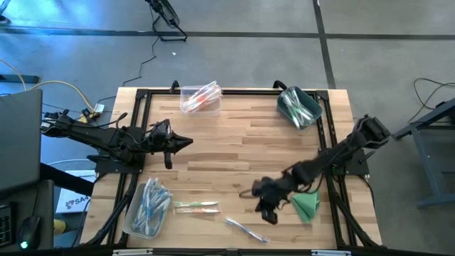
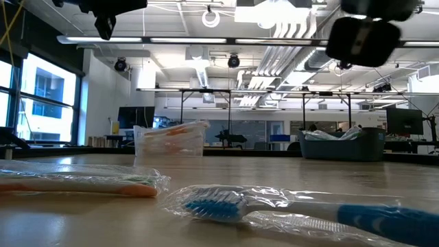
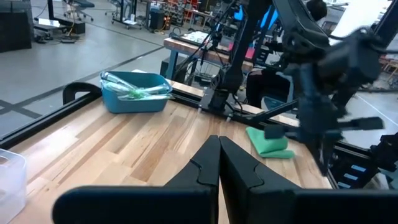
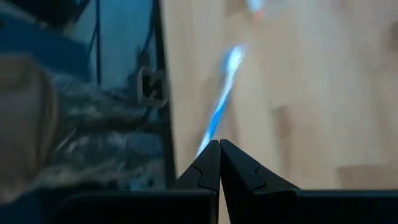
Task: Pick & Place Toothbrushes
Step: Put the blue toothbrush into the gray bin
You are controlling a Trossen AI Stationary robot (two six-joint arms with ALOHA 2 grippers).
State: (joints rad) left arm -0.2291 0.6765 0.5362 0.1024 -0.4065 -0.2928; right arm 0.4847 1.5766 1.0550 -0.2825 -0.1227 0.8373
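Toothbrushes lie wrapped on the table, no label readable; left tool and right tool closed, empty.

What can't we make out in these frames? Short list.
- Right wrist view: blue toothbrush smeared by motion blur; head detail lost.
- High view: contents of the teal bin and the clear bin too small to count.
- Low view: blue toothbrush handle cut off by the picture's right edge; both arms cropped at the top.

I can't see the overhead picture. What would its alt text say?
Two dark robot arms reach over a wooden table, the left gripper and right gripper both shut and empty. Three bins of wrapped toothbrushes, loose toothbrushes and a green cloth lie around them.
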